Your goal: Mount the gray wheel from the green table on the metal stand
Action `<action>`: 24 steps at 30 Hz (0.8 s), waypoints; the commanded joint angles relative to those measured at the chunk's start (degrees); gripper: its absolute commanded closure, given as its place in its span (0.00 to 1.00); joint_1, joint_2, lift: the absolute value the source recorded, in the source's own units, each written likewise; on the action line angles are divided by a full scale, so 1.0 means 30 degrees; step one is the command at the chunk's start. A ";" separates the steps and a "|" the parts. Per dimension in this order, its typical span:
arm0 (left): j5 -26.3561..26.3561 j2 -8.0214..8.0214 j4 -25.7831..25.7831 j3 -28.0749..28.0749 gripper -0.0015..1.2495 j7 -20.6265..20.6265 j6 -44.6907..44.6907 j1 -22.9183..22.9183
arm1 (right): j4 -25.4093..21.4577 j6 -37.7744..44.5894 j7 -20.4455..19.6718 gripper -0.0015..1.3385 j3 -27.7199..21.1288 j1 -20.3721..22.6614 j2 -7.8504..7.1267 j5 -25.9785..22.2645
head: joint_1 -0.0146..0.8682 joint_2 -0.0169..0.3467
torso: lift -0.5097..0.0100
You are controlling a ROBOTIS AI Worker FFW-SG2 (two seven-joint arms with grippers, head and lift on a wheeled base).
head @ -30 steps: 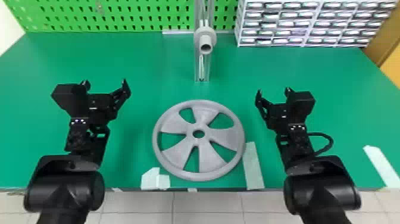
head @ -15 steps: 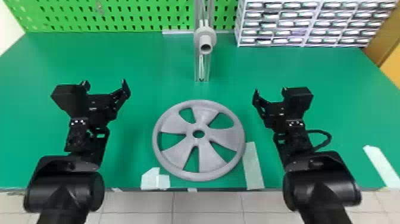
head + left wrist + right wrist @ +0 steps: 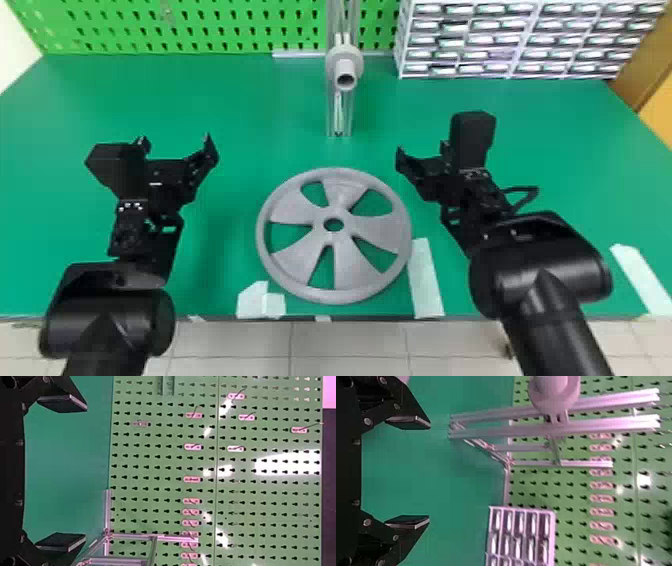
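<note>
Relative to the wheel (image 3: 350, 267): stand (image 3: 345, 52) and pegboard (image 3: 200, 23) behind; drawer rack (image 3: 520, 37) behind, right; tape strip (image 3: 426, 282) just beside, right. Left gripper (image 3: 175, 142) left, right gripper (image 3: 422, 150) right: left spread wide, right part open.

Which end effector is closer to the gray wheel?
Right. The right end effector is just past the far-right rim of the gray wheel; the left end effector is off its left, across a wider gap.

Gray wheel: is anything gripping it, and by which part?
Nothing is held: left gripper and right gripper are open; the wheel lies on the table.
</note>
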 commanded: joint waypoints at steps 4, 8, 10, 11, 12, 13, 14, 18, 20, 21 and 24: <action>-0.0019 0.0001 -0.0001 0.0024 0.11 0.0000 0.0000 0.0046 | -0.0624 0.4511 0.1550 0.32 0.0422 -0.1536 -0.0127 0.0018 | 1.00 0.19 | 0.80; -0.0048 0.0001 -0.0001 0.0024 0.11 0.0000 0.0000 0.0076 | -0.0653 0.6474 0.2341 0.32 0.0715 -0.2532 -0.0450 -0.0128 | 1.00 0.19 | 0.80; -0.0078 0.0001 -0.0001 0.0024 0.11 0.0000 0.0000 0.0076 | -0.0653 0.7529 0.2605 0.32 0.0891 -0.3089 -0.0625 -0.0187 | 1.00 0.19 | 0.80; -0.0078 0.0001 -0.0001 0.0024 0.11 0.0000 0.0000 0.0076 | -0.0653 0.7998 0.2722 0.32 0.0920 -0.3294 -0.0655 -0.0275 | 1.00 0.19 | 0.80; -0.0136 0.0001 -0.0001 0.0024 0.11 0.0000 0.0030 0.0076 | -0.0595 0.8349 0.2898 0.32 0.0891 -0.3470 -0.0684 -0.0333 | 1.00 0.19 | 0.80; -0.0195 0.0001 -0.0001 -0.0005 0.11 0.0000 0.0030 0.0046 | -0.0536 0.8642 0.3249 0.33 0.0832 -0.3645 -0.0742 -0.0333 | 1.00 0.19 | 0.80; -0.0195 0.0001 0.0029 -0.0035 0.11 0.0000 0.0030 0.0017 | -0.0536 0.8847 0.3337 0.32 0.0803 -0.3821 -0.0801 -0.0392 | 1.00 0.19 | 0.80; -0.0224 0.0001 0.0087 -0.0122 0.11 0.0000 0.0030 -0.0041 | -0.0390 1.0400 0.3601 0.32 0.0891 -0.4554 -0.1006 -0.0421 | 1.00 0.19 | 0.80; -0.0224 0.0030 0.0087 -0.0152 0.11 0.0000 0.0030 -0.0041 | 0.0079 1.0986 0.4187 0.32 0.0920 -0.5052 -0.1094 -0.0451 | 1.00 0.19 | 0.80; -0.0253 0.0030 0.0087 -0.0152 0.11 0.0000 0.0030 -0.0041 | 0.0372 1.1044 0.4597 0.32 0.0920 -0.5257 -0.1123 -0.0451 | 1.00 0.19 | 0.80; -0.0283 0.0030 0.0117 -0.0152 0.11 0.0000 0.0030 -0.0100 | 0.1280 1.1748 0.5476 0.32 0.1037 -0.5931 -0.1211 -0.0509 | 1.00 0.19 | 0.80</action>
